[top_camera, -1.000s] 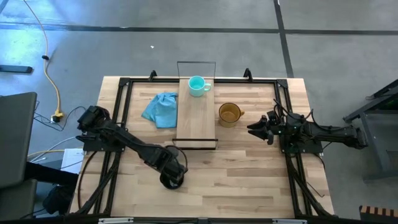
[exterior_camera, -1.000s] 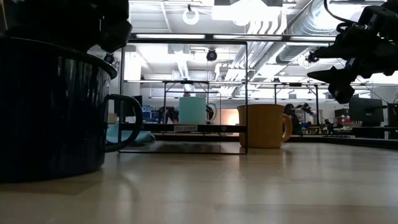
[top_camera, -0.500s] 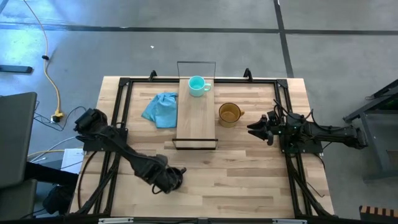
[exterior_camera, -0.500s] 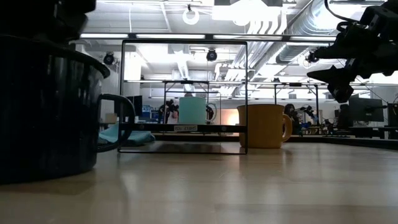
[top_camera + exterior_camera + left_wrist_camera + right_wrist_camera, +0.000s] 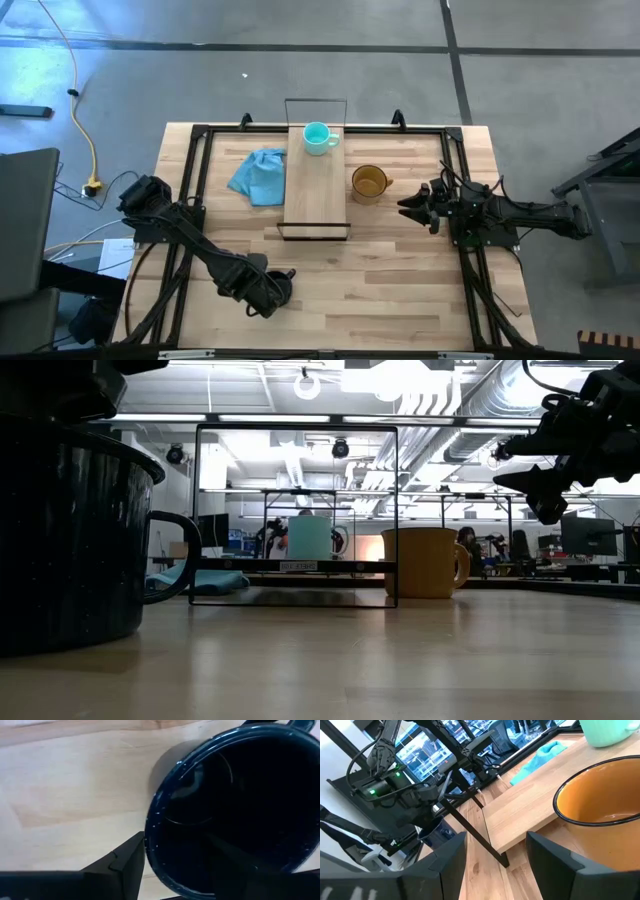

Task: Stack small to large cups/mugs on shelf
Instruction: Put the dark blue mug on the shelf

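Note:
The black mug [image 5: 270, 293] [image 5: 60, 540] stands upright on its base near the table's near edge, its handle [image 5: 180, 555] pointing right. My left gripper [image 5: 180, 865] [image 5: 262, 288] is open over it, pointing down, astride the mug's wall. The teal mug [image 5: 317, 137] [image 5: 309, 537] stands on the far end of the shelf [image 5: 316, 195]. The amber mug [image 5: 368, 183] [image 5: 425, 562] sits on the table just right of the shelf. My right gripper [image 5: 408, 208] [image 5: 497, 865] is open and hovers right of the amber mug, above table level. My left gripper comes from above, one finger [image 5: 127, 865] outside the black mug's wall just below the rim [image 5: 150, 835], the other [image 5: 235, 865] inside the hollow. The gap is wide, so the wall is not pinched. The outer finger lies against the wall. The mug rests on the table.
A light blue cloth [image 5: 259, 173] lies left of the shelf. Black frame rails [image 5: 195, 180] run along the table's left, right and far sides. The shelf's wire frames [image 5: 297, 515] stand at its near and far ends. Bare wood stretches between the black mug and the shelf.
My left gripper has moved toward the table's left and near edges. The mug has slid with it the same way, staying upright on the table.

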Tool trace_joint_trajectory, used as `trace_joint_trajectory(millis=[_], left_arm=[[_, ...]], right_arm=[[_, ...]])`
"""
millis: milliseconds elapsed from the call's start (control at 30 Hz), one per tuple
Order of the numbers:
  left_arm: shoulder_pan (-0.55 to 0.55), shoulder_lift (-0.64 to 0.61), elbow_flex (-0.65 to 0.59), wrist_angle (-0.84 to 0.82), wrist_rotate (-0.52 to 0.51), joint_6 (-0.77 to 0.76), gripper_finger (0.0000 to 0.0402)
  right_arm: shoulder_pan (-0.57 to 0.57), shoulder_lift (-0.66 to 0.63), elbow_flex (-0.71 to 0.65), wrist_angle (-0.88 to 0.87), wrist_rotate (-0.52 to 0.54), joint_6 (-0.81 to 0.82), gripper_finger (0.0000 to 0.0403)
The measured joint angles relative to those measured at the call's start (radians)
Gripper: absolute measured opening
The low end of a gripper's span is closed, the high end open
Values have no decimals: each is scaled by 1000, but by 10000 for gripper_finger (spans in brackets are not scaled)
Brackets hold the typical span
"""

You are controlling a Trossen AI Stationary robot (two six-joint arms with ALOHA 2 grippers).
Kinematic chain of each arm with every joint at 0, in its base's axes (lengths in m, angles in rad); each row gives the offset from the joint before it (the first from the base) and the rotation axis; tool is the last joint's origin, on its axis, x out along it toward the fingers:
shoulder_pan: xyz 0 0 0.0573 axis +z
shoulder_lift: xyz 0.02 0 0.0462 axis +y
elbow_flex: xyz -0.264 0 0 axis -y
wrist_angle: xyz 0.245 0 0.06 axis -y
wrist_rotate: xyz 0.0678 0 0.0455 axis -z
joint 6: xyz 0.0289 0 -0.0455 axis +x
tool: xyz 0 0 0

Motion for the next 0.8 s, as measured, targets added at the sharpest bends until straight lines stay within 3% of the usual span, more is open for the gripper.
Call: trace_joint_trajectory(millis=[133, 367, 567, 800], left_arm=[[-1, 0, 0, -20, 0, 17, 130], [0, 0, 1, -30, 3, 123, 14], [0, -1, 1, -110, 6, 202, 36], [0, -3, 2, -153, -23, 261, 15]], right_arm=[[0, 0, 0, 0, 0, 1, 195], [0, 0, 0, 0, -1, 2, 195], [0, 0, 0, 0, 0, 2, 195], [0, 0, 0, 0, 7, 3, 195]])
